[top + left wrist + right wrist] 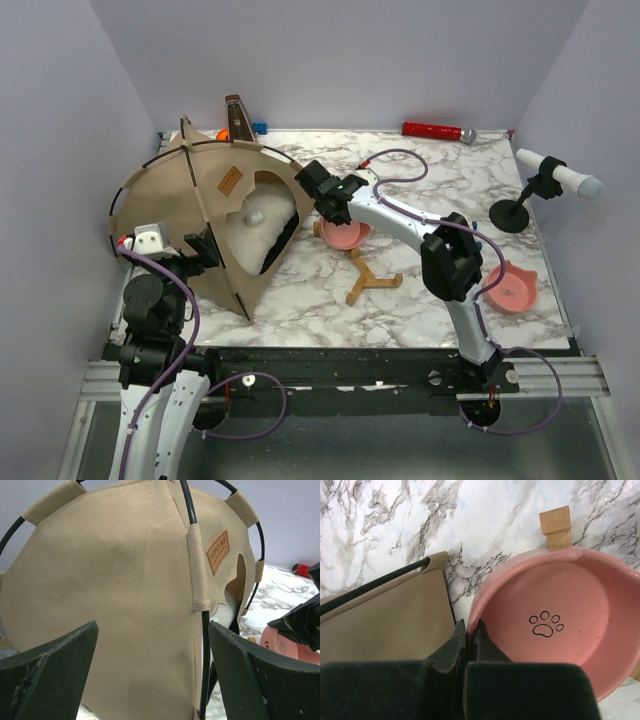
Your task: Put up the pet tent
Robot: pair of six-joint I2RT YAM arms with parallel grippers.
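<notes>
The pet tent (200,200) stands at the table's left, tan fabric on thin black poles, with a brown label and an arched doorway facing right. A white pillow (255,235) lies inside. My left gripper (205,250) is open at the tent's near side; in the left wrist view its jaws (152,630) stand wide apart before the tan wall (125,580) and a black pole (204,655). My right gripper (325,210) is by the doorway, shut (468,625) on the rim of a pink bowl (555,645) beside the tent's edge (380,620).
A wooden Y-shaped stand (370,283) lies mid-table near the held pink bowl (348,237). A second pink bowl (510,290) sits at the right. A red cylinder (432,130) lies at the back edge, and a black stand with a white roller (545,185) is at the far right.
</notes>
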